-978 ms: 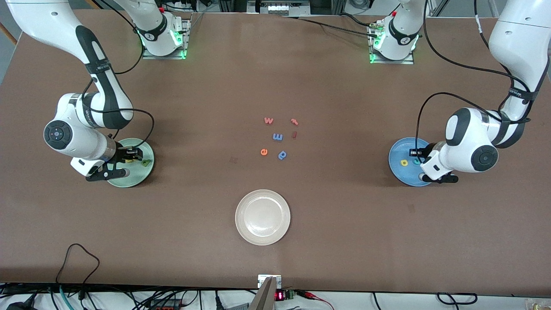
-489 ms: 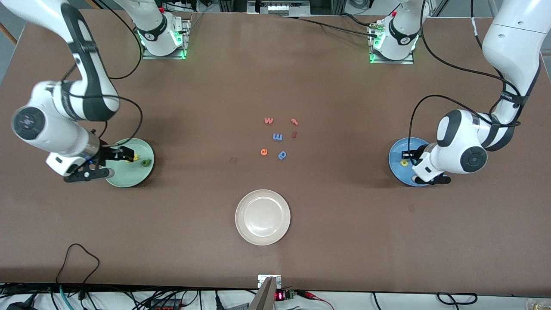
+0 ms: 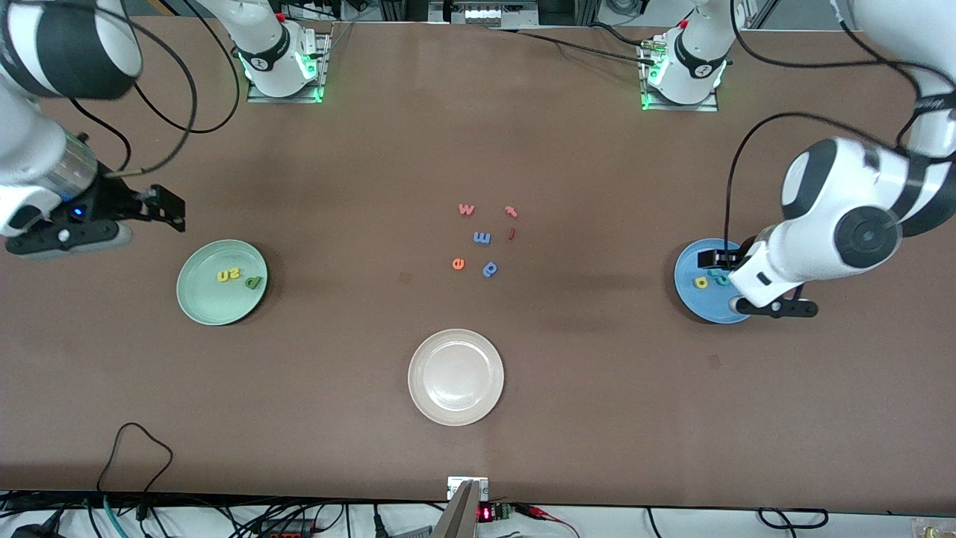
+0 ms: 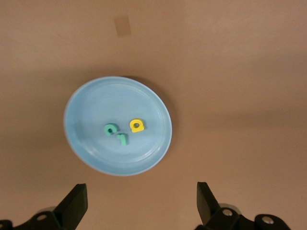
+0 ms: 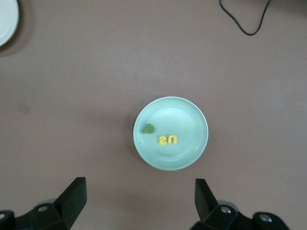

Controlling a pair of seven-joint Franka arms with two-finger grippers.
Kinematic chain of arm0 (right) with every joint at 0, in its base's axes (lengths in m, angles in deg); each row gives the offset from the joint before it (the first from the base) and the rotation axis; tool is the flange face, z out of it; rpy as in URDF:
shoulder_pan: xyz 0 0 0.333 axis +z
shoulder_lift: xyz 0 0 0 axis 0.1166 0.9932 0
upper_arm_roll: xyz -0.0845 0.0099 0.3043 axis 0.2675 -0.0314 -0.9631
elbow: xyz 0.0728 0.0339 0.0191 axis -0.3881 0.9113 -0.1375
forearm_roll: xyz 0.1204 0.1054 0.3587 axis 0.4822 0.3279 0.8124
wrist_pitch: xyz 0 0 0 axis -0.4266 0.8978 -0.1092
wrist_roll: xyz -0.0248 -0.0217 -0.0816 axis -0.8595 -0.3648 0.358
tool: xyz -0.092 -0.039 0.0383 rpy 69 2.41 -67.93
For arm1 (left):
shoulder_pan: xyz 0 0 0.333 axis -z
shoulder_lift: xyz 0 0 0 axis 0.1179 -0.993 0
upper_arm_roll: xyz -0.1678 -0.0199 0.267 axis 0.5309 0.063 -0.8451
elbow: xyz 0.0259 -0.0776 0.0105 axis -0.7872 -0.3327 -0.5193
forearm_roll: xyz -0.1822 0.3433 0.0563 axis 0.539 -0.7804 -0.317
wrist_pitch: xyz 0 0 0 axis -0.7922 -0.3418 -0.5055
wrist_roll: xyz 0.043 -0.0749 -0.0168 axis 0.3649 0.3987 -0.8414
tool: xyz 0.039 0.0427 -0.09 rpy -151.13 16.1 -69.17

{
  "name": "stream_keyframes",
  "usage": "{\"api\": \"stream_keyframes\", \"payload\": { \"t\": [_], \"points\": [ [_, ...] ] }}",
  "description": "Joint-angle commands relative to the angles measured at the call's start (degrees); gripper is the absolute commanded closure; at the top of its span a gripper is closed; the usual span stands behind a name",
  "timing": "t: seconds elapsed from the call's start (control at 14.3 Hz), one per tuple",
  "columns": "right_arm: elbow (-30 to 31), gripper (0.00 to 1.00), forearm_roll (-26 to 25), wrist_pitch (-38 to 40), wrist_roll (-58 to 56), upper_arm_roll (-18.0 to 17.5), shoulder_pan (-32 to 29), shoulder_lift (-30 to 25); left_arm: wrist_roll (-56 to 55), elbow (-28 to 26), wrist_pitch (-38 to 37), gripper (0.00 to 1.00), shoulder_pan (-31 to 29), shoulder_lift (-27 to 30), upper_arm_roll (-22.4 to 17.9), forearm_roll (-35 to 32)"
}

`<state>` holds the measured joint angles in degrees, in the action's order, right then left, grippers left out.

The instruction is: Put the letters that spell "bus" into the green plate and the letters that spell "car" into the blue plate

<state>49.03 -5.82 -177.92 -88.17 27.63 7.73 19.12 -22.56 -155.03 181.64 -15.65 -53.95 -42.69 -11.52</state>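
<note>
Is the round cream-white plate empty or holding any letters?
Empty: the round cream-white plate shows only bare surface, no foam letters in it.

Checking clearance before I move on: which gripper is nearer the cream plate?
Roughly even, neither is near the cream plate. The left gripper is over the blue plate; the right gripper is above the table beside the green plate.

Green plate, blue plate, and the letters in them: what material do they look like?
Green plate: probably plastic or melamine; smooth, pale mint, soft sheen in its well, thin raised rim.
Blue plate: same shape and look, sky blue, likely the same material.
Letters, such as the yellow "u" and "s" and the teal "c": matte, flat colour, chunky cut edges, which suggests foam, though rubber cannot be ruled out.
</note>
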Motion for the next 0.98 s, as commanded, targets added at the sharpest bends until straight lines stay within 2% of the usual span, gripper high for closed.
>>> {"api": "stream_keyframes", "payload": {
  "t": [0.0, 0.07, 0.14, 0.21, 0.35, 0.42, 0.49, 0.7, 0.91],
  "points": [
    [-6.46, 0.00, 0.69, 7.40, 0.00, -0.01, 0.11, 0.99, 2.80, 6.49, -4.25, 0.00, 0.79, 1.58, 0.27, -0.23],
    [-7.61, 0.00, 0.60, 8.56, 0.00, 0.00, -0.07, 1.08, 4.04, 7.63, -4.33, 0.00, 1.76, 1.94, -1.04, -0.14],
    [-8.23, 0.00, 0.69, 8.91, -0.09, 0.34, -0.07, 1.08, 5.79, 9.81, -4.60, 0.00, 4.38, 2.55, -5.23, 0.21],
    [-8.32, 0.00, 1.12, 8.92, -0.01, 0.35, -0.07, 1.08, 8.85, 11.32, -4.60, 0.00, 8.93, 3.25, -11.88, 2.56],
    [-8.32, 0.00, 2.35, 9.18, 0.17, 0.43, -0.07, 1.08, 14.92, 11.77, -4.07, 0.00, 20.34, 5.53, -29.96, 12.29],
    [-8.32, 0.00, 2.36, 9.88, 0.26, 0.43, -0.07, 1.34, 15.91, 11.77, -3.98, 0.00, 25.01, 6.41, -37.01, 15.64],
    [-8.32, 0.00, 2.44, 10.23, 0.26, 0.43, -0.16, 1.43, 16.09, 11.86, -3.98, 0.00, 29.15, 7.55, -42.39, 17.33],
    [-7.97, 0.00, 4.63, 10.85, 2.45, 0.43, -0.24, 2.13, 14.69, 10.37, -4.94, 0.00, 29.89, 12.03, -42.71, 16.56],
    [-7.36, 0.00, 4.64, 10.85, 3.34, 0.43, -0.33, 2.05, 11.79, 9.22, -9.94, 0.00, 29.54, 13.89, -41.31, 16.38]
  ]
}}
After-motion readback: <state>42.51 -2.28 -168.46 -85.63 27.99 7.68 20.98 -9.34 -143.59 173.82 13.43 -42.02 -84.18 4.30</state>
